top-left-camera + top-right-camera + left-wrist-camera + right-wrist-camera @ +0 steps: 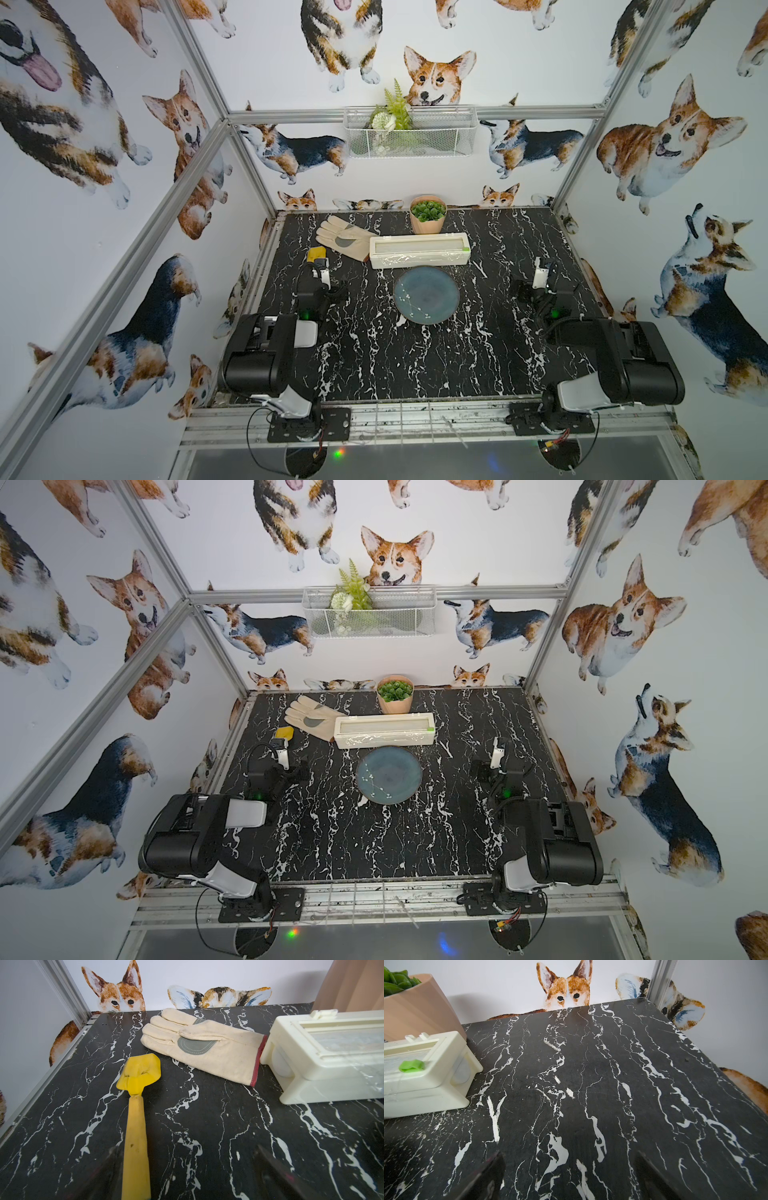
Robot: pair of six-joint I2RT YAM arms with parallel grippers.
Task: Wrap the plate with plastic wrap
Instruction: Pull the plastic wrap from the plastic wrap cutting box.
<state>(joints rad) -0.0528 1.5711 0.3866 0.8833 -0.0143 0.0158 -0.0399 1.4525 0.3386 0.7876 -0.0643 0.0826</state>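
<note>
Flanking the plate (pixel 427 295) across bare tabletop (pixel 415 365), left hand (pixel 186 1148) and right hand (pixel 569 1153) gape wide, holding nothing.

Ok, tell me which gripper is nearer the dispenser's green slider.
Right. The right gripper sits just off the end of the dispenser that carries the green slider; the left gripper is beyond the opposite end, the whole dispenser between.

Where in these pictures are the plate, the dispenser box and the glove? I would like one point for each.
plate (pixel 427 295): a top view, middle of its blue-grey inside.
dispenser box (pixel 384 727): a top view, on its clear window.
glove (pixel 226 1057): left wrist view, on the beige palm.
</note>
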